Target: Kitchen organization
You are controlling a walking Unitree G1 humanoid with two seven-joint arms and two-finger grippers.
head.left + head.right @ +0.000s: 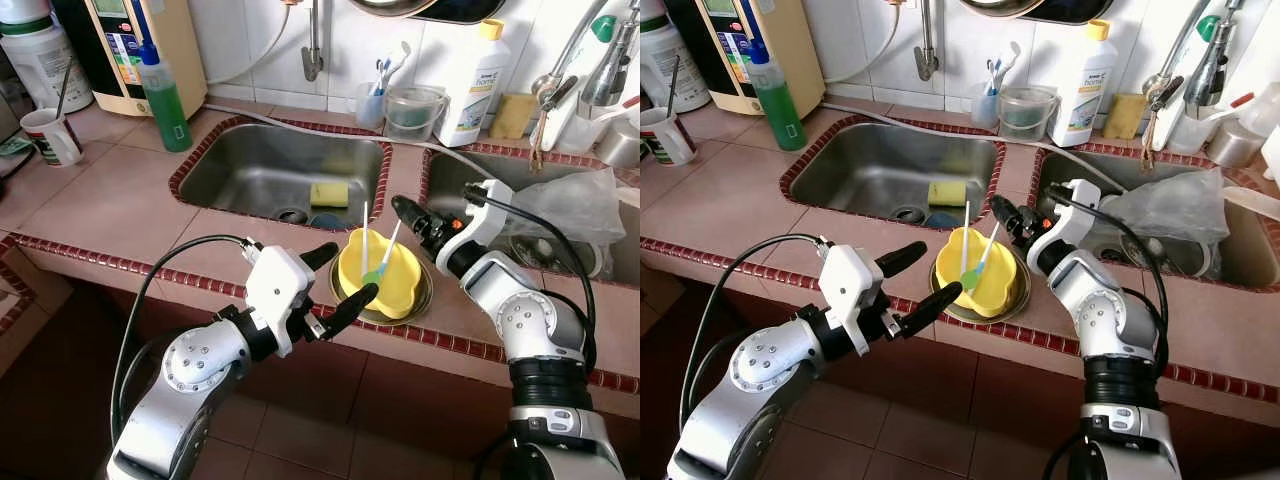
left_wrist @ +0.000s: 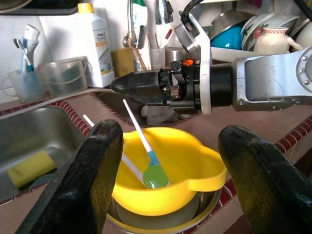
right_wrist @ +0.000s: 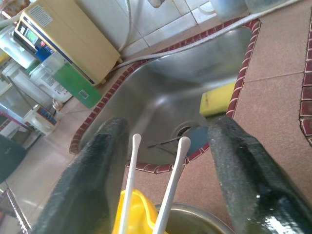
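Note:
A yellow bowl (image 1: 398,288) sits inside a shallow steel bowl (image 1: 428,292) on the tiled counter edge, in front of the left sink. Two white-handled utensils stand in it, one a green-headed spoon (image 1: 374,273), the other a plain white stick (image 1: 364,226). My left gripper (image 1: 356,269) is open at the bowl's left rim; the left wrist view shows the bowl (image 2: 170,180) between its fingers (image 2: 92,175). My right gripper (image 1: 401,208) is open just behind the bowl, above the handle tops (image 3: 181,146), which show between its fingers without touching them.
The left sink (image 1: 250,165) holds a yellow sponge (image 1: 329,194) near the drain. A plastic bag (image 1: 570,205) lies in the right sink. A green soap bottle (image 1: 165,95), a mug (image 1: 50,135), a clear cup (image 1: 412,110) and a white bottle (image 1: 475,85) line the counter's back.

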